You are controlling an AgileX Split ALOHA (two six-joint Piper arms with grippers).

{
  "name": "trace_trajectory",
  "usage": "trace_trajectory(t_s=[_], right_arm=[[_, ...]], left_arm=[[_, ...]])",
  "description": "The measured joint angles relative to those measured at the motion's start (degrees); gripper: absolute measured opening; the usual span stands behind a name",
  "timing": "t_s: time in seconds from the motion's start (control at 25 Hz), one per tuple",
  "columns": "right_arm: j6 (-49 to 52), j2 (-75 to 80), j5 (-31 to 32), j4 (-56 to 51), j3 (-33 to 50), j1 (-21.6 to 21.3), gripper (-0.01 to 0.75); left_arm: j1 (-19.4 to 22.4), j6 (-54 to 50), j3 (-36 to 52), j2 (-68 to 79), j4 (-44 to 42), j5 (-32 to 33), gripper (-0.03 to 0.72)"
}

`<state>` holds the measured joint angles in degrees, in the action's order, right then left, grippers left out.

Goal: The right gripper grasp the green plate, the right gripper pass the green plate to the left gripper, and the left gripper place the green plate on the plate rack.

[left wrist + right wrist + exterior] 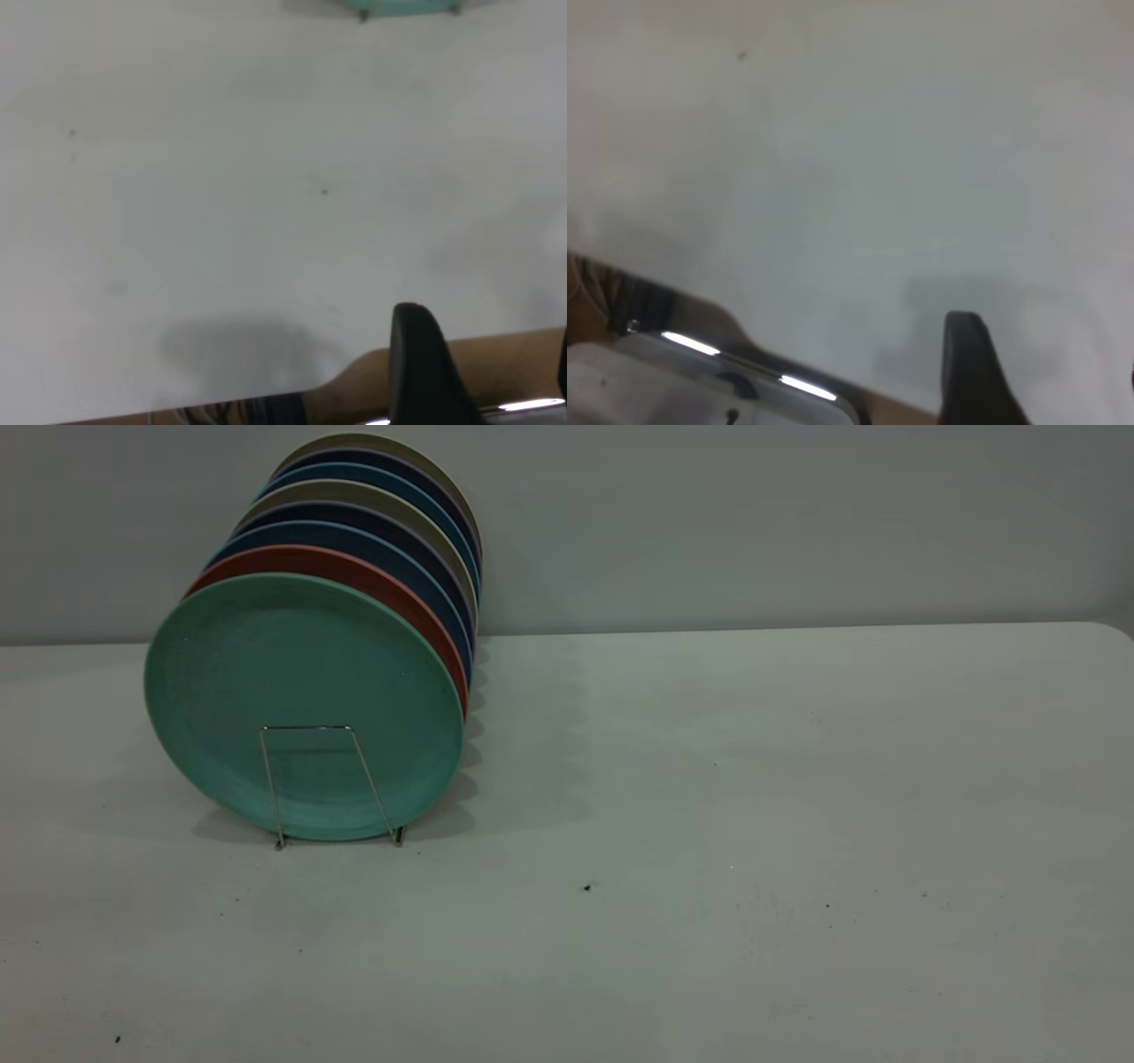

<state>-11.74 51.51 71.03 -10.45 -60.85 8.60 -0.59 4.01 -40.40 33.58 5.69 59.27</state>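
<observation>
A: Start with the exterior view. What sits in the plate rack (330, 784)?

B: A row of upright plates, leaning slightly back. The green plate (301, 704) is at the very front, held behind the rack's front wire loop, its lower edge down at the rack's base on the table (709, 824). Touching it from behind is a salmon-red plate (372, 580). Behind that come dark blue plates (354, 536) with beige ones mixed in; I count roughly 8 rims, though the rear ones overlap too much to be sure.

A: Any arms there?

B: Neither arm shows in that view. The rack stands on the left part of the table, in front of a plain wall.

A: Left wrist view?

B: Mostly bare table. A thin sliver of the green plate (399, 7) with 2 rack feet shows at the picture's edge, well apart from the left gripper (483, 372). Of that gripper I see 1 black finger (423, 363) and a trace of another at the border; the 2 look set wide apart.

A: Right wrist view?

B: Table again, plus a shiny metal part (735, 367). Of the right gripper (1045, 381), only 1 dark finger (970, 367) is clear, so I cannot tell how its jaws stand.
</observation>
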Motion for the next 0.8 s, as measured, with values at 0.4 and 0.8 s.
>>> trace_trajectory(t_s=[0.4, 0.8], right_arm=[[-4.28, -24.88, 0.0, -0.45, 21.95, 0.0, 0.44], [-3.7, -40.9, -5.29, 2.6, 33.3, 0.0, 0.44]], left_arm=[[-0.05, 2.28, 0.0, -12.51, 2.03, 7.22, 0.402], [-0.05, 8.83, 7.08, -17.92, 2.03, 7.02, 0.402]])
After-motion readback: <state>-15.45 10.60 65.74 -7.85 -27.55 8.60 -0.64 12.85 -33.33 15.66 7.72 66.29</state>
